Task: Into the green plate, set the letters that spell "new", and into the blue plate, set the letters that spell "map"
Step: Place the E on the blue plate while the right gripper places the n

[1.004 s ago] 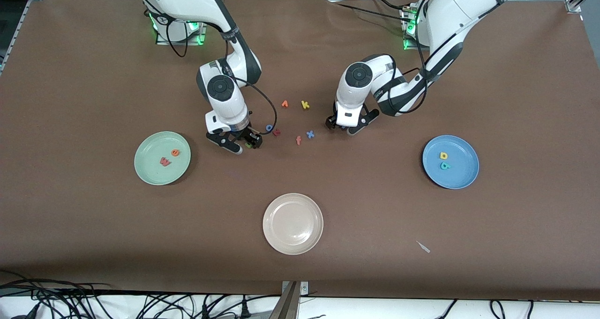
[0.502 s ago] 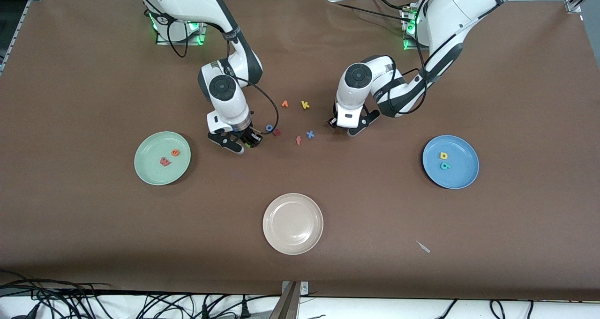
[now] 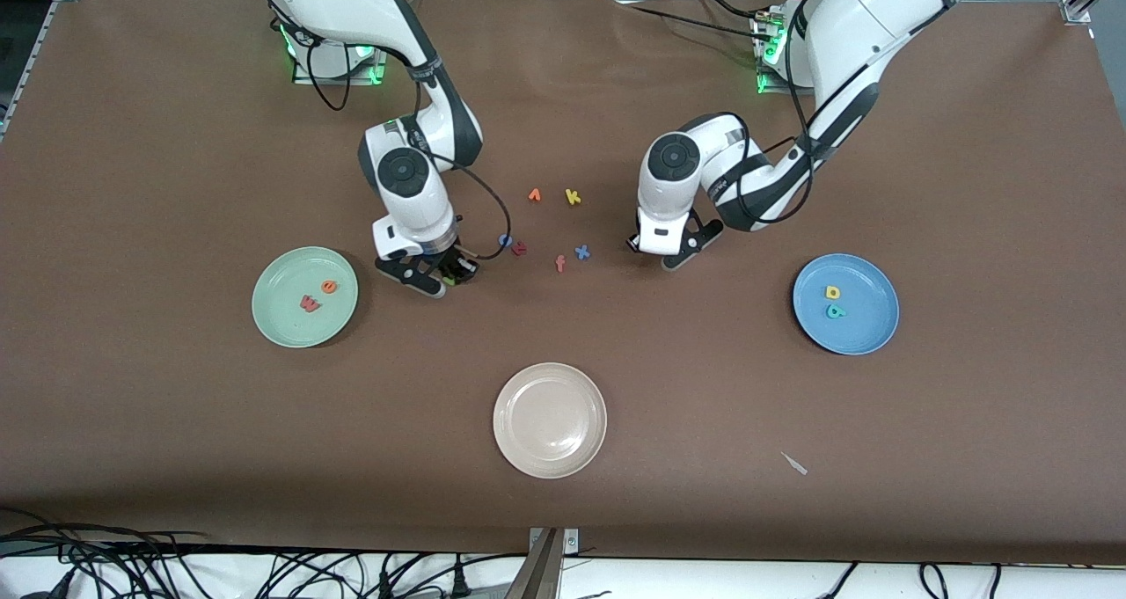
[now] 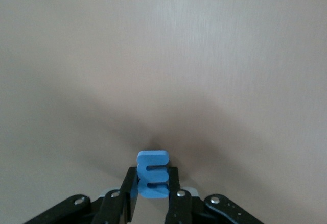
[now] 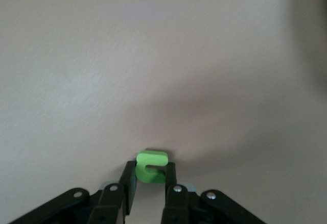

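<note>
Left gripper (image 4: pixel 152 203) jaws pinch blue m (image 4: pixel 152 175), right gripper (image 5: pixel 148 196) jaws pinch green n (image 5: pixel 150 167), both by flat faces. Foam probably v. light & soft, so gentle mid-body grip is enough.

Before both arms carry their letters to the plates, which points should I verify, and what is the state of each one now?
1. Left tool shut on the blue m: ok.
2. Right tool shut on the green n: ok.
3. Green plate already holds the orange e and the pink-red w, with bare space for the n: ok.
4. Blue plate already holds the yellow a and the teal p, with space for the m: ok.
5. Letters lifted off the table: cannot tell.
</note>
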Action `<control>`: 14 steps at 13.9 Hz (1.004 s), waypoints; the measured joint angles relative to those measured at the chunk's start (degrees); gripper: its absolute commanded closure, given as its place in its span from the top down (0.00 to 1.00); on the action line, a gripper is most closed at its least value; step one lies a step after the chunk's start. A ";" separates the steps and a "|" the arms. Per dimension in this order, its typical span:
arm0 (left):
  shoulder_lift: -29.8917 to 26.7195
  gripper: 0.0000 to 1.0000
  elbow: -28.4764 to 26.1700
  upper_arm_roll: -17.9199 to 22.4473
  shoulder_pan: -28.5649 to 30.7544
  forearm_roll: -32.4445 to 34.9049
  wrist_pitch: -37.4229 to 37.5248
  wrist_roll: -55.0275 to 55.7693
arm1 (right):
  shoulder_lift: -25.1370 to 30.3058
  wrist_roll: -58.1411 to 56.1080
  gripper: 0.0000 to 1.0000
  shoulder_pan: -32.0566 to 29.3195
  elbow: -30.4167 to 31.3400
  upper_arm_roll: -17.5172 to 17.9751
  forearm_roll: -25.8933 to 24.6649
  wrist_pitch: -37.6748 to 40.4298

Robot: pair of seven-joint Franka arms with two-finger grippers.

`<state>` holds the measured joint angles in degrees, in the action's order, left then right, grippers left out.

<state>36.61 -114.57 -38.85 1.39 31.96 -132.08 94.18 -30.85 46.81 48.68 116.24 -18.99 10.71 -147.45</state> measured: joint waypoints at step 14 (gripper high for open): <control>1.10 0.14 17.16 3.78 21.24 -6.59 30.41 -76.04 | 17.87 -48.09 0.25 -0.47 4.70 -29.11 -0.01 24.88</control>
<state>37.71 -97.41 -35.07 22.63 25.37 -101.67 18.14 -12.99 -1.27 48.21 120.94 -48.11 10.69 -122.57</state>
